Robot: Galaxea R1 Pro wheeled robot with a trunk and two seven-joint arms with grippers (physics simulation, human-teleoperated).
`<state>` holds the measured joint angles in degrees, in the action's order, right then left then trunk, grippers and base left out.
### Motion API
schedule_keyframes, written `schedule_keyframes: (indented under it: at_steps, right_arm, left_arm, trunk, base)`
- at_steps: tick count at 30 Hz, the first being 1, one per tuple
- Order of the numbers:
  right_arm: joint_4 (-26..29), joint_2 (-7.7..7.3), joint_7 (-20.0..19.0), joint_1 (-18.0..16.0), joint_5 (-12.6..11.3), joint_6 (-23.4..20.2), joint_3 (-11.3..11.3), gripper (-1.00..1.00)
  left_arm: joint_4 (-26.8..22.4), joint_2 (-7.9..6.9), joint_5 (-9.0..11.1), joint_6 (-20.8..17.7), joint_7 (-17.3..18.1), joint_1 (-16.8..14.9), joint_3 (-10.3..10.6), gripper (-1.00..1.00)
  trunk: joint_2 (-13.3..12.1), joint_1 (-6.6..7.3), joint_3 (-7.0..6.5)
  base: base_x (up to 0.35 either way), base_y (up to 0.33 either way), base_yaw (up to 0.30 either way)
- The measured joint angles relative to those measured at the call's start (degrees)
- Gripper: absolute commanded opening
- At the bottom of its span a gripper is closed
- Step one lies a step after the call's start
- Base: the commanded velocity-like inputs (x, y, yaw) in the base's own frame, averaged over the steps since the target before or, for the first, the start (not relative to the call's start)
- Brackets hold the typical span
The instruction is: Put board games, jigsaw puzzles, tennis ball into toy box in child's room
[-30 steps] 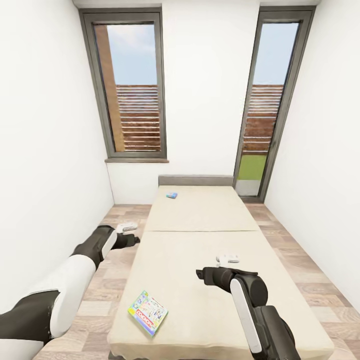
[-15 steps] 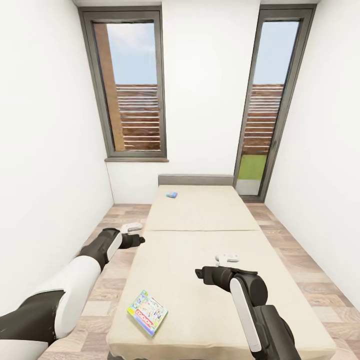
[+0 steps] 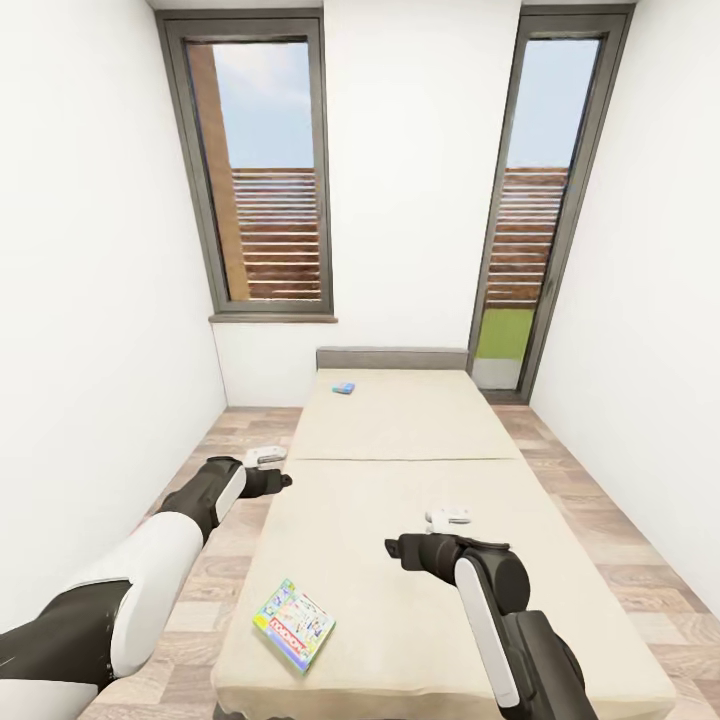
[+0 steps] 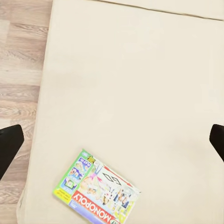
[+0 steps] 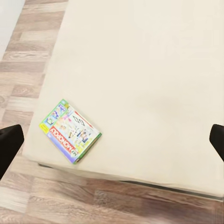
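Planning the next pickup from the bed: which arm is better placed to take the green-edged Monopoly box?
Probably the left. The Monopoly box lies near the bed's near-left corner, on the same side as the left end effector. The right end effector hangs over the bed's middle, further right. Both look open.

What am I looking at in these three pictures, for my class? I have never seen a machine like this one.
It is a simulated two-armed robot in a bedroom. The wide picture comes from a camera on its head; the other two come from cameras on its wrists, looking down past dark fingers. The left gripper hangs over the bed near its left edge; the right gripper hangs above the mattress. Both are open and hold nothing. On the bed lie a colourful Monopoly box near the foot and a small blue box near the headboard.
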<state>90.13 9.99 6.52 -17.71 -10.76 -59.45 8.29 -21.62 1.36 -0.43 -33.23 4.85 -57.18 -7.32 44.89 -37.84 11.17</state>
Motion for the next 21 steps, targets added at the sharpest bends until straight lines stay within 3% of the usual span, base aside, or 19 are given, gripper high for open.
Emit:
schedule_keyframes:
  at_steps: [6,21]
  right_arm:
    - [0.00,0.00,0.01,0.00,0.01,0.26,1.61,1.00]
    - [0.00,0.00,0.00,0.00,0.02,0.40,2.70,1.00]
  left_arm:
    - [0.00,0.00,0.00,0.00,0.00,0.00,0.00,1.00]
    - [0.00,-0.04,0.07,-0.39,0.00,0.00,-0.03,1.00]
  trunk:
    - [2.41,-1.32,1.08]
    - [8.44,-4.62,3.78]
  base:
    - [0.000,0.000,0.000]
    - [0.000,0.000,0.000]
